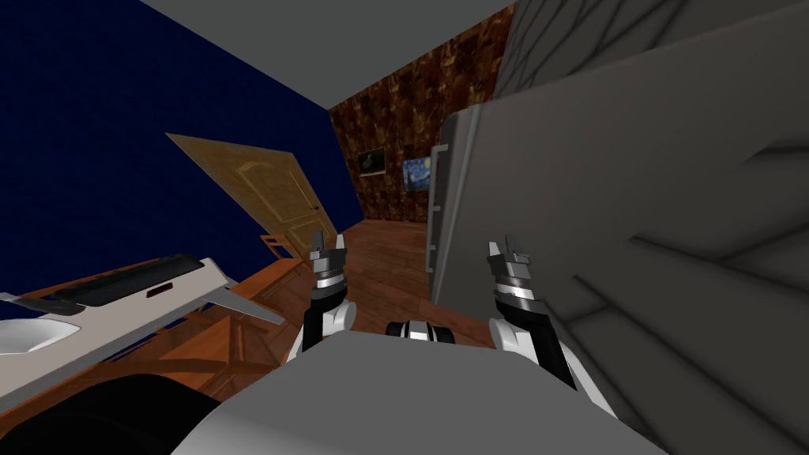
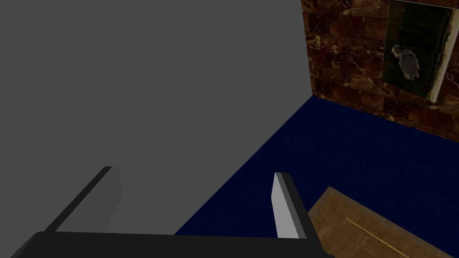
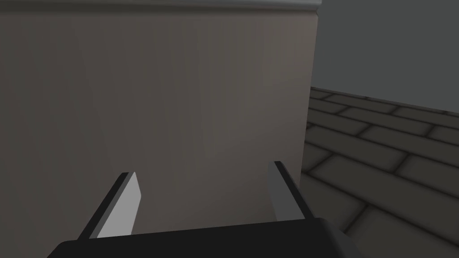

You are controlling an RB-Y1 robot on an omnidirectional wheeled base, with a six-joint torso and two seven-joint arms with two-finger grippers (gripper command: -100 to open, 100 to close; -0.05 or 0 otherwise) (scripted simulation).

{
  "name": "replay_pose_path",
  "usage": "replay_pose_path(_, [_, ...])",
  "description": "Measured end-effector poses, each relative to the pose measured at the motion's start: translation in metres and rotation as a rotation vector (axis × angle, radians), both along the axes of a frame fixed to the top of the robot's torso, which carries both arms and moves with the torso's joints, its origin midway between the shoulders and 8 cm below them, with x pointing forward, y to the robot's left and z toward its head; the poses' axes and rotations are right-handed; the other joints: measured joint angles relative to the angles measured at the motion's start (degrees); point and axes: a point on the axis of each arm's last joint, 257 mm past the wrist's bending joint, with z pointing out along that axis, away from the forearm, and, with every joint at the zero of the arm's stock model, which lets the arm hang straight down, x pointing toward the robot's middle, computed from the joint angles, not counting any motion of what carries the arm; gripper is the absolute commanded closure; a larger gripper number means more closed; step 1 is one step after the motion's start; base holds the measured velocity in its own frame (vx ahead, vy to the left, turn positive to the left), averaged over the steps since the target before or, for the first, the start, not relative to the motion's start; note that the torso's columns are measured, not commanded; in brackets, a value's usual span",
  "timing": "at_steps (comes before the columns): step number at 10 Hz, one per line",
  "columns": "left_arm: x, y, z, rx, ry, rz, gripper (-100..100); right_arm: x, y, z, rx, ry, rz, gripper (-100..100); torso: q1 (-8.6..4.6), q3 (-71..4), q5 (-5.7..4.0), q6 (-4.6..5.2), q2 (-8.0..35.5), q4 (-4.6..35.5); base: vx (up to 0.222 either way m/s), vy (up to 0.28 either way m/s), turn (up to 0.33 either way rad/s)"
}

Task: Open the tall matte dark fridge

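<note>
Ahead of right gripper (image 3: 201, 170): fridge (image 3: 157, 112) side, close, untouched; spread wide, empty.
Beside it, left gripper (image 2: 196, 171): spread wide, empty.

We can read no text, label, brand, number or sign anywhere. The fridge (image 1: 600, 197) bears no lettering that we can make out, and the 2 framed pictures on the brown wall, the bird picture (image 1: 371, 161) and the night-sky painting (image 1: 416, 173), show painted scenes without words.
</note>
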Motion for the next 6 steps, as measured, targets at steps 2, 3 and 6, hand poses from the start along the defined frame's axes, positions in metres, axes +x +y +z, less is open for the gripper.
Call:
replay_pose_path(2, [0.000,0.000,0.000,0.000,0.001,0.000,0,0.002,0.002,-0.001,-0.012,0.007,0.016,-100,-0.01,-12.4,0.00,0.00,6.1,6.1,0.015,0.002,-0.032])
replay_pose_path(3, [0.000,0.000,0.000,0.000,0.001,0.000,0,0.004,0.003,-0.003,-0.019,0.017,0.036,-100,-0.01,-13.5,0.00,0.00,6.7,6.7,0.012,0.001,-0.015])
replay_pose_path(6, [0.000,0.000,0.000,0.000,0.001,0.000,0,0.008,0.004,-0.010,-0.018,0.048,0.085,-100,0.01,-13.9,0.00,0.00,6.9,6.9,0.025,0.003,-0.057])
